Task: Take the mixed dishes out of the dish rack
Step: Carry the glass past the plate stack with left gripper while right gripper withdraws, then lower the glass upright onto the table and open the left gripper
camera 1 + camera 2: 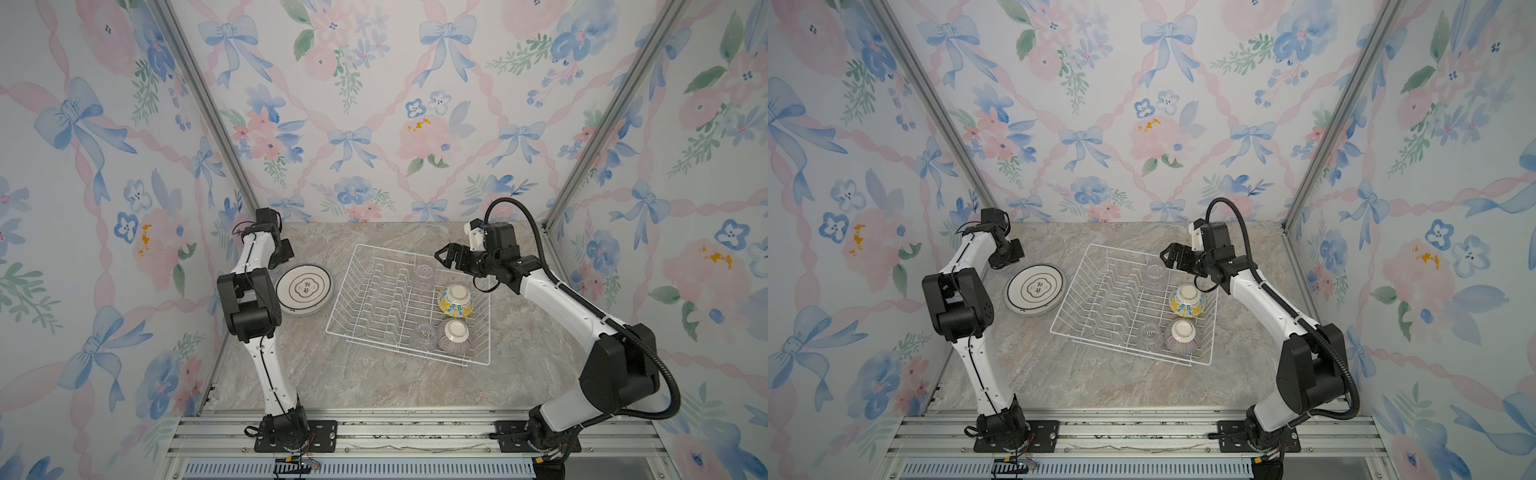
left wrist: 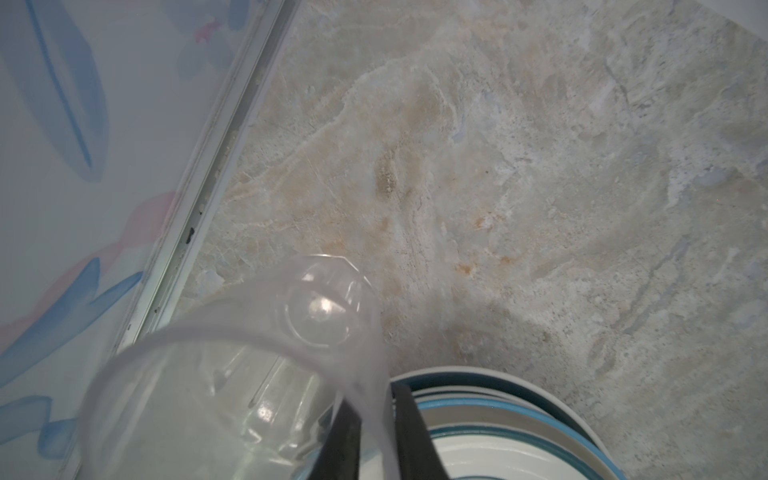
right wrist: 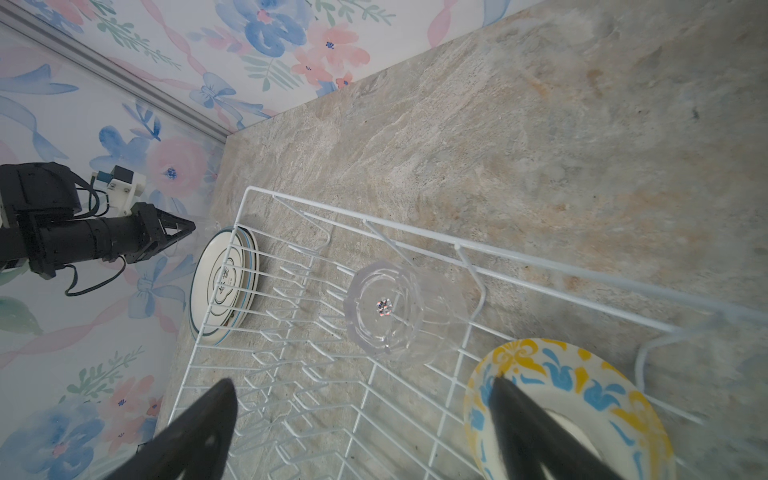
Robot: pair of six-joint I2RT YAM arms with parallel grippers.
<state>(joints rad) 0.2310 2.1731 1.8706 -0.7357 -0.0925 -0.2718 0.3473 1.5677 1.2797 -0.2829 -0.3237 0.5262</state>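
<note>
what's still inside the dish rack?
Inside the dish rack: two upturned clear glasses, a yellow-blue floral bowl and a grey-striped bowl, both upside down. Plate slots are bare. Anything under the bowls is hidden.

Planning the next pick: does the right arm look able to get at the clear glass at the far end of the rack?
Probably yes. The right tool hangs open right beside that upturned glass in the dish rack, with nothing above it; the yellow-blue floral bowl sits nearer but apart.
</note>
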